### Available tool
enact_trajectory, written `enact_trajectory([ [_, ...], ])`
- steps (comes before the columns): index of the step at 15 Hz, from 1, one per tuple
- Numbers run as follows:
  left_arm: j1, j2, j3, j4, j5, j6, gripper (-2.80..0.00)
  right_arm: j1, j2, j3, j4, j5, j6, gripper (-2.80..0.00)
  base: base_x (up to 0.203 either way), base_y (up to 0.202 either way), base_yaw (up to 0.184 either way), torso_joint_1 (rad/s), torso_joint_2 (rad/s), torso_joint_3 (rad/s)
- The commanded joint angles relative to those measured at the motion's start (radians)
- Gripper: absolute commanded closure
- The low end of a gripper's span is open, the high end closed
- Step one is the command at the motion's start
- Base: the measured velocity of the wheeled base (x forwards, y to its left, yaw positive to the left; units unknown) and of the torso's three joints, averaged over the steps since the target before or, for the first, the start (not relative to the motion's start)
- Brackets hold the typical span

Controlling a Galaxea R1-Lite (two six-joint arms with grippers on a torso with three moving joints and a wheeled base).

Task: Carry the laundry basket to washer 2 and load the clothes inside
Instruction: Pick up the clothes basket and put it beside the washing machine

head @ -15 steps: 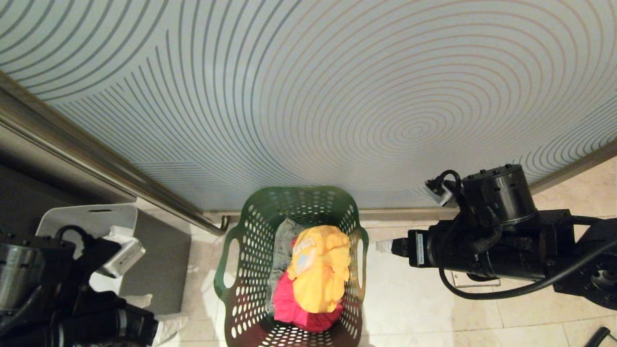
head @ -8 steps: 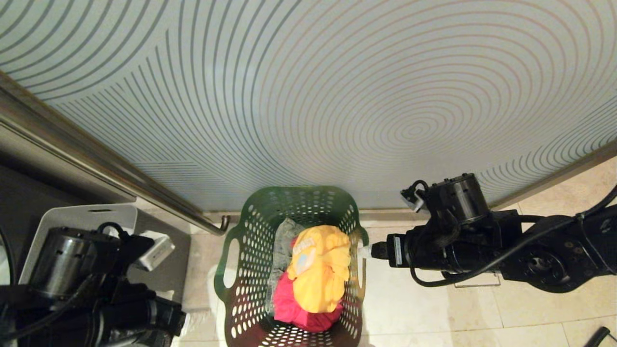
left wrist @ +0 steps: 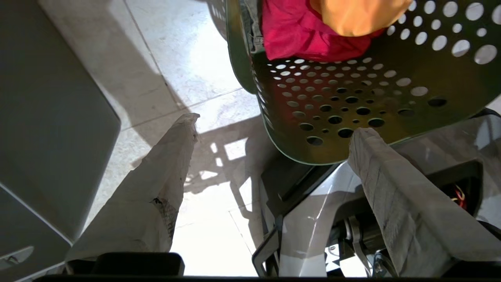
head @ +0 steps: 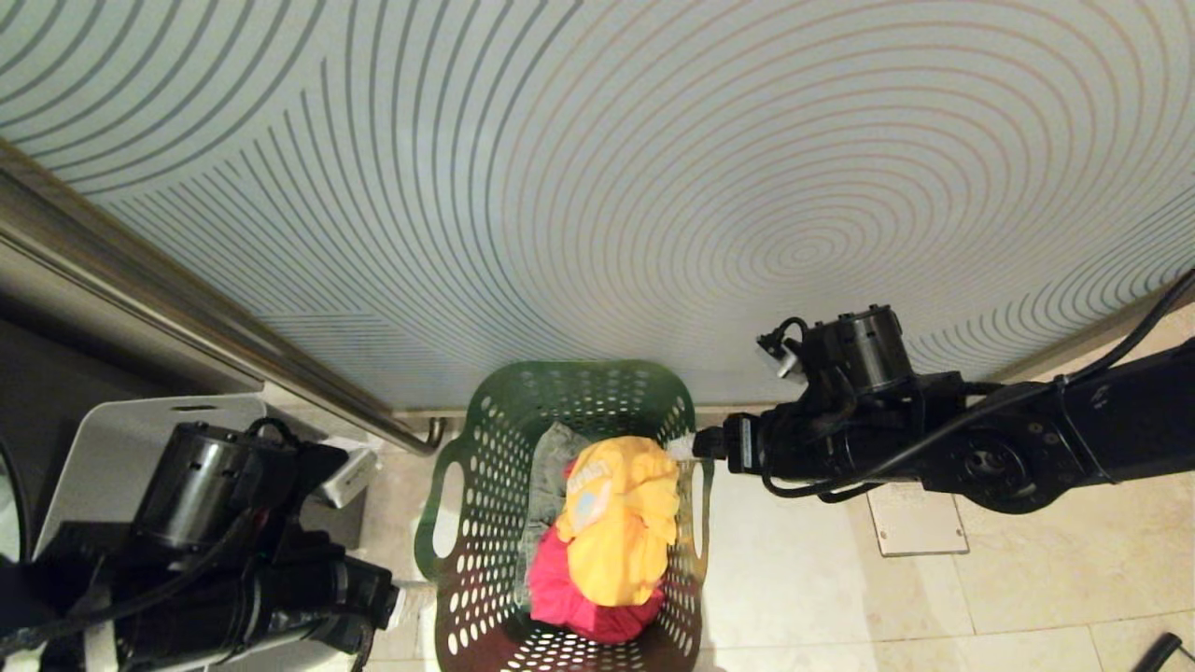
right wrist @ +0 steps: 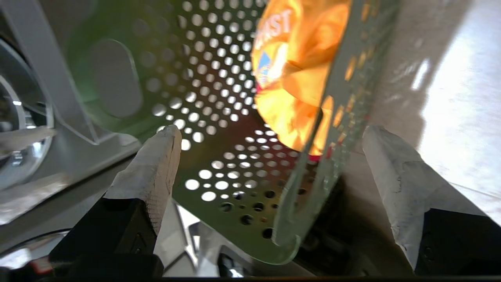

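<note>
The green perforated laundry basket (head: 448,523) stands on the floor tiles against the wall. Yellow (head: 621,523), pink (head: 560,583) and grey clothes lie in it. My right gripper (head: 683,446) is at the basket's right rim. In the right wrist view it (right wrist: 272,135) is open, with the basket's right wall (right wrist: 332,129) between its fingers and touching neither. My left gripper (head: 409,595) is low beside the basket's left side. Seen from the left wrist, it (left wrist: 274,127) is open and empty, one fingertip (left wrist: 362,137) lying over the basket wall (left wrist: 352,90). I cannot tell which machine is washer 2.
A ring-patterned wall panel (head: 597,187) rises right behind the basket. A metal rail (head: 233,336) runs down to its left corner. A white panel (head: 121,448) stands at the left, and a round glass door (right wrist: 15,129) shows past the basket. A floor plate (head: 915,523) lies to the right.
My right arm has swung left until its gripper reached the basket's right rim. My left arm has pushed forward towards the basket's left side. The basket has stayed put.
</note>
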Motion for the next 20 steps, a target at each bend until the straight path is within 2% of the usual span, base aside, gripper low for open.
enact_trajectory([
  [1, -0.005, 0.045, -0.023, -0.001, 0.006, -0.001, -2.80, 0.001, 0.014, -0.018, -0.001, 0.029, 0.010, -2.80, 0.000, 0.000, 0.000, 0.000, 0.00, 0.000],
  [4, -0.016, 0.065, -0.041, -0.002, 0.005, -0.009, -2.80, 0.001, 0.022, -0.015, 0.002, 0.075, 0.021, -2.80, 0.000, 0.000, 0.000, 0.000, 0.00, 0.000],
  [7, -0.035, 0.066, -0.044, -0.002, 0.003, -0.032, -2.80, 0.009, 0.022, -0.019, 0.000, 0.140, 0.073, -2.80, 0.000, 0.000, 0.000, 0.000, 0.00, 0.000],
  [11, -0.037, 0.077, -0.044, -0.003, 0.003, -0.048, -2.80, 0.018, 0.039, -0.022, -0.002, 0.168, 0.098, -2.80, 0.000, 0.000, 0.000, 0.000, 0.00, 0.000],
  [14, -0.041, 0.100, -0.042, -0.055, 0.004, -0.045, -2.80, 0.018, 0.045, -0.019, -0.003, 0.228, 0.135, -2.80, 0.000, 0.000, 0.000, 0.000, 0.00, 0.000],
  [17, -0.042, 0.101, -0.042, -0.057, 0.003, -0.045, -2.80, 0.018, 0.025, 0.010, 0.001, 0.297, 0.141, -2.80, 0.000, 0.000, 0.000, 0.000, 0.00, 0.000],
  [20, -0.043, 0.099, -0.041, -0.058, 0.004, -0.045, -2.80, 0.020, 0.026, 0.038, -0.002, 0.299, 0.131, -2.80, 0.000, 0.000, 0.000, 0.000, 0.00, 0.000],
])
